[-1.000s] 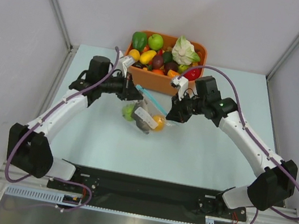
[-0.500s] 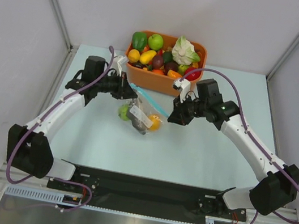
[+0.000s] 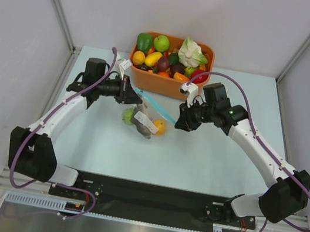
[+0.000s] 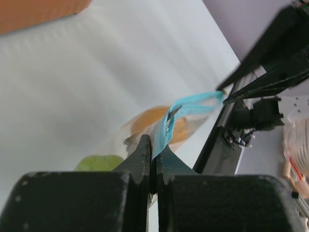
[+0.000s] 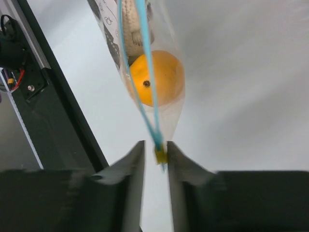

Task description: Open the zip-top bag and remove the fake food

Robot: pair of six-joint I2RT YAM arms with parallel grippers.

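The zip-top bag (image 3: 145,116) hangs between my two grippers just in front of the tub, its light-blue zip strip (image 3: 155,105) stretched between them. Inside it are a lime-green fruit (image 3: 128,116), an orange-yellow fruit (image 3: 159,127) and a grey fish (image 3: 141,125). My left gripper (image 3: 133,92) is shut on the strip's left end (image 4: 186,108); the lime fruit (image 4: 99,163) and the orange fruit (image 4: 154,121) show behind it. My right gripper (image 3: 179,122) has its jaws a little apart around the yellow slider (image 5: 160,154), below the orange fruit (image 5: 157,77) and the fish (image 5: 135,19).
The orange tub (image 3: 148,83) stands at the back centre, full of toy fruit and vegetables, with a white-and-green cauliflower (image 3: 190,52) on top. White walls close off both sides. The black base rail (image 3: 153,196) runs along the near edge.
My left gripper has drawn back to the left with the strip, and the bag has shifted left with it. My right gripper has moved slightly to the right.
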